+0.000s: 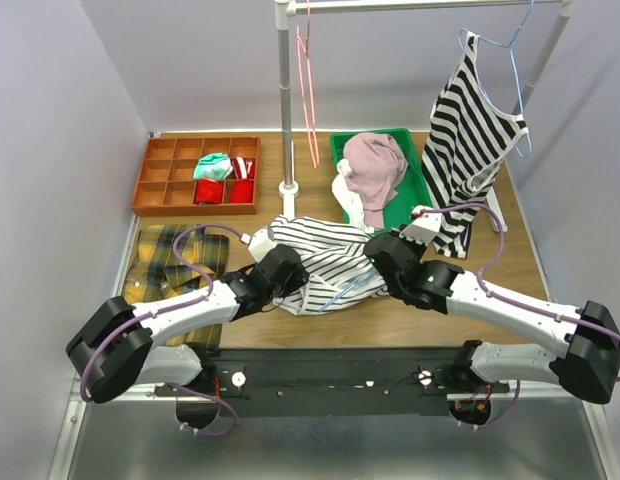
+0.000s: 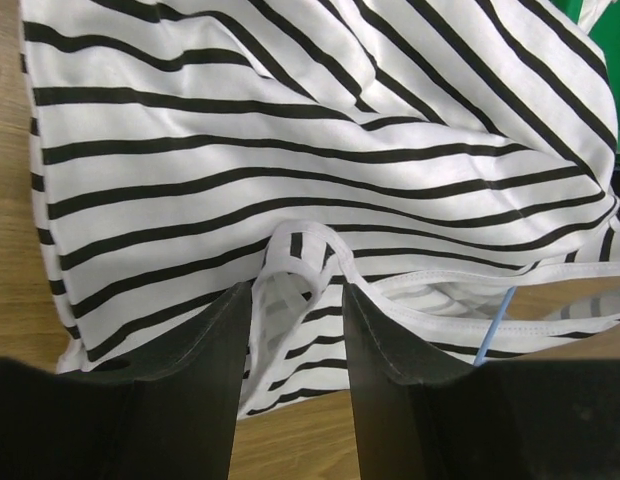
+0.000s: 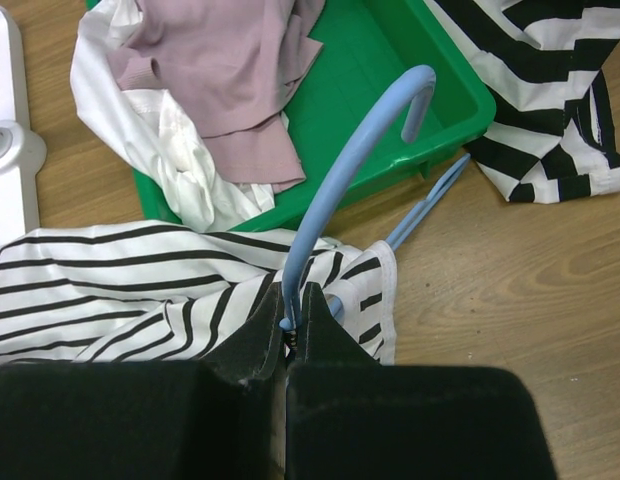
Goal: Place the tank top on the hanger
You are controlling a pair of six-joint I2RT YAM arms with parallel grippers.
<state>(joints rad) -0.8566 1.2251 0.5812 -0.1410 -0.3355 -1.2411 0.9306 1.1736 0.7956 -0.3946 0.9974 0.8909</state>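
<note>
Right, closest in, the left gripper [image 2: 298, 300] sits low over the tank top [image 2: 290, 150]. Its fingers stand a narrow way apart, and a loop of white strap lies between them, not pinched. On the other side, the right gripper [image 3: 290, 312] is clamped tight on the neck of the hanger [image 3: 340, 160], just below the hook. The blue hook curves up and away toward the green bin [image 3: 370, 70].

The tank top lies crumpled on the wooden table [image 1: 510, 265] between the two grippers, its thin dark stripes running across the folds. The hanger's body is only partly buried in the cloth. One blue wire pokes out at the top's right edge, and a longer piece shows near the strap.

To the left, a plaid cloth [image 1: 170, 260] lies flat by the left arm. Just beyond the tank top, the green bin holds a pink garment [image 3: 220, 70] heaped over a white one [image 3: 170, 140], which spills over the bin's edge.

Farther back, a wooden divided tray [image 1: 150, 178] holds small red and teal items. At the rear, a rack pole [image 1: 285, 100] rises with a pink-red hanger [image 1: 310, 100] dangling beside it. A bold-striped top [image 1: 475, 150] hangs at the right, its hem reaching the table.
</note>
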